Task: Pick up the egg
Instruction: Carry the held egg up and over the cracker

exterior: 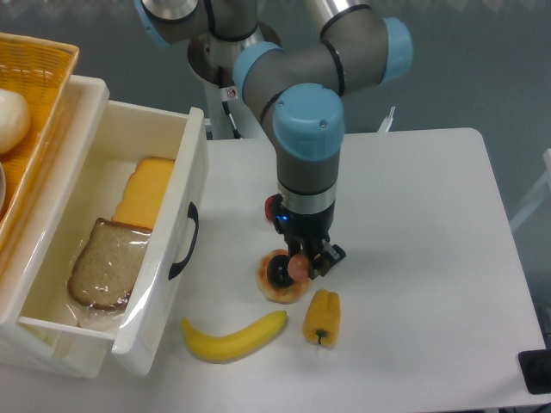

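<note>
The egg [298, 266] is a small brownish-pink oval held between the fingers of my gripper [300, 265]. The gripper is shut on it and hangs well above the table, over the right edge of the round tart [277, 278] with a dark centre. The arm's blue-capped wrist stands straight above the gripper and hides the table behind it.
A banana [232, 337] and a yellow pepper [322, 317] lie in front of the gripper. A red object [272, 206] peeks out behind the arm. An open white drawer [164, 284] on the left holds bread [105, 262] and cheese [144, 191]. A yellow basket [39, 77] with a white ball [12, 119] sits far left.
</note>
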Controlling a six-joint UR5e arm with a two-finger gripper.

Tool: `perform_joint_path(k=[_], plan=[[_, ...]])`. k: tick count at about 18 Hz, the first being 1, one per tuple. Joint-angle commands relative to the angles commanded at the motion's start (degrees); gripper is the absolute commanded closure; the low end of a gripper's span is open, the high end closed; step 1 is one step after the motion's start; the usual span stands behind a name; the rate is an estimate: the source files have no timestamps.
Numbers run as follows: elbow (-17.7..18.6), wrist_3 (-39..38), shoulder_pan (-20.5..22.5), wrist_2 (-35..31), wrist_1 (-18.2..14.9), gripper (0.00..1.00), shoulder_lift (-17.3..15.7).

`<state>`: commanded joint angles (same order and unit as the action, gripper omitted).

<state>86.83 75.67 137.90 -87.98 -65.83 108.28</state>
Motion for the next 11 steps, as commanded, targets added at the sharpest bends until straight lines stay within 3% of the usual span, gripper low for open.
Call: perform_joint_path(k=[11], plan=[[1.50,0.00,1.93,1.58,0.09,0.60,-1.49]])
